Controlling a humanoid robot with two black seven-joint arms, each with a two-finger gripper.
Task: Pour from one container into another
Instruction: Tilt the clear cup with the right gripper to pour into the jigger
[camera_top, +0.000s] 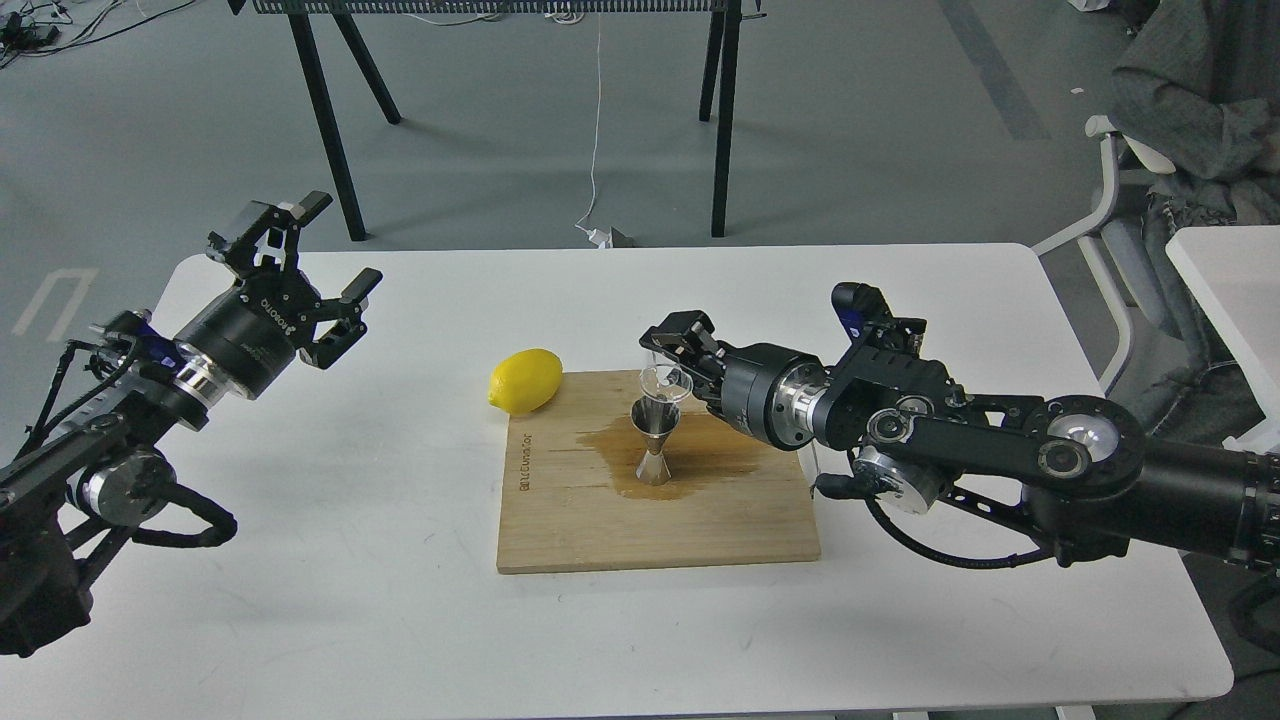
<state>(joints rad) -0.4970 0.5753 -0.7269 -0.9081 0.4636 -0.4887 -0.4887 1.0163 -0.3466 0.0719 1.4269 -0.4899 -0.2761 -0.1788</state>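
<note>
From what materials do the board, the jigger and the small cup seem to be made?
Board: light wood with visible grain, matte, darkened by a wet stain around the jigger. Jigger: polished metal, probably steel, with mirror-like reflections. Small cup, held by the right gripper: clear, glossy; glass or plastic, cannot tell.

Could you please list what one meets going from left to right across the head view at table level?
Left claw → lemon → wooden board with the steel jigger standing on it → right claw, holding the clear cup tilted over the jigger.
</note>
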